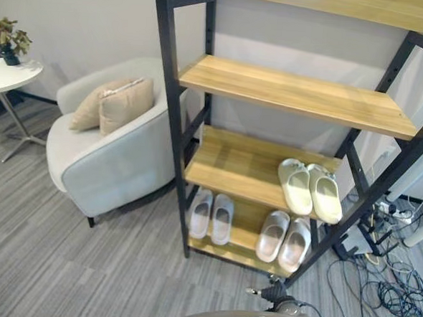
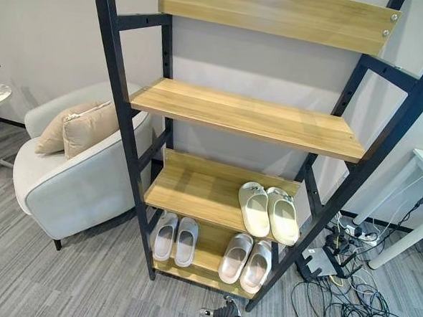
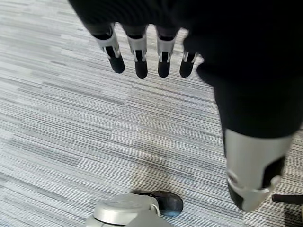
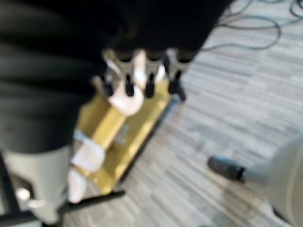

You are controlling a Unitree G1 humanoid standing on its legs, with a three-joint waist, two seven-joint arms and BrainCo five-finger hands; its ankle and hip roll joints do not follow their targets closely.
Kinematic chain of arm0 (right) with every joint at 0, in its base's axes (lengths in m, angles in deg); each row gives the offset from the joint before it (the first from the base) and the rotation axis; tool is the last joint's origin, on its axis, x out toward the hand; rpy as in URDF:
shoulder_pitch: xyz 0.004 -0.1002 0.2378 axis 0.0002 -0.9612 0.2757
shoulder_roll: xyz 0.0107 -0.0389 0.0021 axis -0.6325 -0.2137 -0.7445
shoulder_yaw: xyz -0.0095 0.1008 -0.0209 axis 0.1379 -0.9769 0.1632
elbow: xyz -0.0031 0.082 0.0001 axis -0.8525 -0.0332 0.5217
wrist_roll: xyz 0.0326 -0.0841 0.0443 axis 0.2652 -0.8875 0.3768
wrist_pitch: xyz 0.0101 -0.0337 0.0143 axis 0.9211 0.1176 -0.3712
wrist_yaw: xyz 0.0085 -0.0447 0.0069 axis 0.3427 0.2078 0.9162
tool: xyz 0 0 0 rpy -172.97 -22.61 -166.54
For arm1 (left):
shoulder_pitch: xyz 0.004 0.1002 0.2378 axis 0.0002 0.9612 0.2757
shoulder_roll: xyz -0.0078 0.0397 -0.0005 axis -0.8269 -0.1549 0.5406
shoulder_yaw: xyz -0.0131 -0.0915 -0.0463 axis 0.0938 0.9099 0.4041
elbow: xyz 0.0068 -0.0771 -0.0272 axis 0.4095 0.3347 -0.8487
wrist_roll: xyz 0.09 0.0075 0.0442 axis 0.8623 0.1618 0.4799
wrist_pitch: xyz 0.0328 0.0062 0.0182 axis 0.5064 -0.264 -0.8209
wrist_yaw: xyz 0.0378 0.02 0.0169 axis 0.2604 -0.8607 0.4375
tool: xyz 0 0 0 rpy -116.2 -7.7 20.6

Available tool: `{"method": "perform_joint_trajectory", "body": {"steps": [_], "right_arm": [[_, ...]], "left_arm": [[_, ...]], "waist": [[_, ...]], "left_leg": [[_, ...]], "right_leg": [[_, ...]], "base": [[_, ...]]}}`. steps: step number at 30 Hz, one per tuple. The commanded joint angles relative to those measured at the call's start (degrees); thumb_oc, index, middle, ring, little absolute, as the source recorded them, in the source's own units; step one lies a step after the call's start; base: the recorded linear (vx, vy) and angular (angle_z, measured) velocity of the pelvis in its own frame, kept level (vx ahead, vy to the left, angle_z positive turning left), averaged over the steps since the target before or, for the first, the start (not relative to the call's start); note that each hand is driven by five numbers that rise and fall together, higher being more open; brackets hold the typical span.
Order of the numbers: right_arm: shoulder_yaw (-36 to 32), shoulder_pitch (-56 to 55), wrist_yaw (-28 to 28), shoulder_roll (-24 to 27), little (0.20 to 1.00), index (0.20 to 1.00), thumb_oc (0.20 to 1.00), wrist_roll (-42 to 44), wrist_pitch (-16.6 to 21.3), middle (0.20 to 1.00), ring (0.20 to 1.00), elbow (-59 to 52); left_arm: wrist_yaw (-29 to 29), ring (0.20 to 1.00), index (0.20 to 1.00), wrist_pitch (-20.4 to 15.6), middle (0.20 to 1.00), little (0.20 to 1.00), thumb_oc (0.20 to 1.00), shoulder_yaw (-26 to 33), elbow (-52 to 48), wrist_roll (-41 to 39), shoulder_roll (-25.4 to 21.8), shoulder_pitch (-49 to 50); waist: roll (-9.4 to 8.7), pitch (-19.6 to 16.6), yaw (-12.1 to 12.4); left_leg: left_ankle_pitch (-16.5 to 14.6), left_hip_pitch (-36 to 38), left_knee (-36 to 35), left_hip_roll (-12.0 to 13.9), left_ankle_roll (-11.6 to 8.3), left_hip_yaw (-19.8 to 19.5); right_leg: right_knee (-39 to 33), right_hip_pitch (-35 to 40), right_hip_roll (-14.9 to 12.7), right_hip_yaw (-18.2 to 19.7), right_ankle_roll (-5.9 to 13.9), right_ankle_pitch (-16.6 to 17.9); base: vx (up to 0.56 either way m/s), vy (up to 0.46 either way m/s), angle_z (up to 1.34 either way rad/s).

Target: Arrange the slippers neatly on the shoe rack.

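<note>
On the rack [image 1: 197,150], three pairs of slippers [image 1: 310,187] are paired neatly; both hands [image 3: 142,56] [image 4: 142,78] hang slack-fingered, empty; nothing further seems needed.

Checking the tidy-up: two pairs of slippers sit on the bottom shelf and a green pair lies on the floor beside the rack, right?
Not quite. The green pair sits on the rack's second shelf, not the floor, as the left eye view shows. Two pairs do sit on the bottom shelf.
</note>
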Motion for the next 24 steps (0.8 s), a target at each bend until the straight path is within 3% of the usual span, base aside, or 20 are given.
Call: {"method": "perform_joint_trajectory", "body": {"steps": [1,8,9,11,12,13,20,21,22,23,24], "right_arm": [[-0.9,2.5,3.3,0.9,1.000,1.000,1.000,-2.8,1.1,1.000,1.000,1.6],[-2.2,3.4,5.7,3.2,1.000,1.000,1.000,-2.7,0.6,1.000,1.000,2.0],[-4.2,-1.5,-1.9,13.2,1.000,1.000,1.000,-0.3,1.3,1.000,1.000,0.7],[-2.4,1.9,1.1,7.3,1.000,1.000,1.000,-1.7,0.3,1.000,1.000,-1.0],[-2.4,1.9,1.1,7.3,1.000,1.000,1.000,-1.7,0.3,1.000,1.000,-1.0],[-2.2,-2.1,-3.4,10.8,1.000,1.000,1.000,-0.5,-0.1,1.000,1.000,-4.2],[-2.8,-0.6,-3.1,10.0,1.000,1.000,1.000,-0.8,-0.5,1.000,1.000,-2.6],[-4.1,-5.6,-11.4,16.8,1.000,1.000,1.000,1.5,-0.1,1.000,1.000,-5.3],[-4.1,-5.6,-11.4,16.9,1.000,1.000,1.000,1.5,-0.1,1.000,1.000,-5.4],[-4.1,-8.6,-16.2,20.9,1.000,1.000,1.000,2.7,0.3,1.000,1.000,-9.7],[-6.4,-11.6,-24.2,29.0,1.000,1.000,1.000,5.8,0.2,1.000,1.000,-19.3]], "left_arm": [[-1.4,1.000,1.000,0.8,1.000,1.000,1.000,0.0,3.6,-0.5,2.3,-3.3],[-2.0,1.000,1.000,0.9,1.000,1.000,1.000,-0.6,2.8,-1.3,3.7,-3.4],[-1.3,1.000,1.000,0.6,1.000,1.000,1.000,0.4,2.6,-1.6,3.0,-3.4],[-1.4,1.000,1.000,1.2,1.000,1.000,1.000,-0.1,2.0,-1.6,3.2,-3.2],[-1.4,1.000,1.000,1.2,1.000,1.000,1.000,-0.1,2.0,-1.6,3.2,-3.2],[-1.0,1.000,1.000,1.1,1.000,1.000,1.000,0.6,1.8,-1.9,2.3,-3.4],[-0.6,1.000,1.000,1.8,1.000,1.000,1.000,0.5,1.5,-1.4,1.9,-3.2],[0.5,1.000,1.000,1.4,1.000,1.000,1.000,1.6,0.9,-1.6,0.7,-3.3],[0.5,1.000,1.000,1.4,1.000,1.000,1.000,1.6,0.9,-1.6,0.8,-3.2],[0.6,1.000,1.000,1.1,1.000,1.000,1.000,2.3,0.0,-1.8,-0.7,-3.2],[1.1,1.000,1.000,1.3,1.000,1.000,1.000,3.1,-2.5,-1.9,-0.8,-1.2]], "waist": [[1.37,0.2,0.0],[1.86,0.6,-0.4],[1.76,0.8,-1.1],[1.78,1.2,-1.0],[1.78,1.2,-1.0],[1.76,1.6,-1.6],[1.69,2.3,-1.4],[1.58,2.9,-2.0],[1.61,2.8,-1.9],[1.45,3.0,-2.4],[1.18,3.6,-3.2]], "left_leg": [[1.3,-0.7,0.5,-0.9,0.84,-0.5],[1.3,-0.6,0.5,-0.9,0.82,-0.4],[1.2,-0.5,0.5,-0.8,0.81,-0.1],[1.4,-0.7,0.5,-0.8,0.77,-0.2],[1.4,-0.7,0.5,-0.8,0.76,-0.2],[1.3,-0.6,0.5,-0.7,0.70,0.0],[1.4,-0.5,0.5,-0.6,0.68,-0.2],[1.3,-0.2,0.5,-0.6,0.82,0.1],[1.4,-0.5,0.5,-0.6,0.78,0.1],[1.3,-0.6,0.5,-0.5,0.79,0.4],[1.2,-0.5,0.5,-0.4,0.79,0.6]], "right_leg": [[0.4,5.3,-0.2,2.1,1.54,-4.8],[0.5,5.3,-0.1,2.2,1.46,-4.6],[0.5,5.2,0.0,2.4,1.43,-4.6],[0.7,5.0,0.1,2.3,1.44,-4.4],[0.7,5.0,0.1,2.3,1.44,-4.4],[0.8,4.9,0.2,2.4,1.35,-4.4],[1.1,4.9,0.3,2.2,1.31,-4.2],[1.2,5.0,0.3,2.4,1.33,-4.4],[1.2,4.7,0.3,2.5,1.30,-4.3],[1.2,4.5,0.3,2.7,1.29,-4.3],[1.3,4.4,0.4,3.0,1.32,-4.2]], "base": [[0.00,0.000,0.00],[0.00,0.000,0.00],[-0.02,-0.020,0.05],[-0.02,-0.017,0.07],[-0.04,-0.016,-0.05],[-0.03,-0.019,-0.08],[0.00,-0.006,-0.01],[0.00,0.000,0.00],[-0.04,-0.027,0.04],[-0.04,-0.039,0.08],[-0.05,-0.040,0.02]]}}
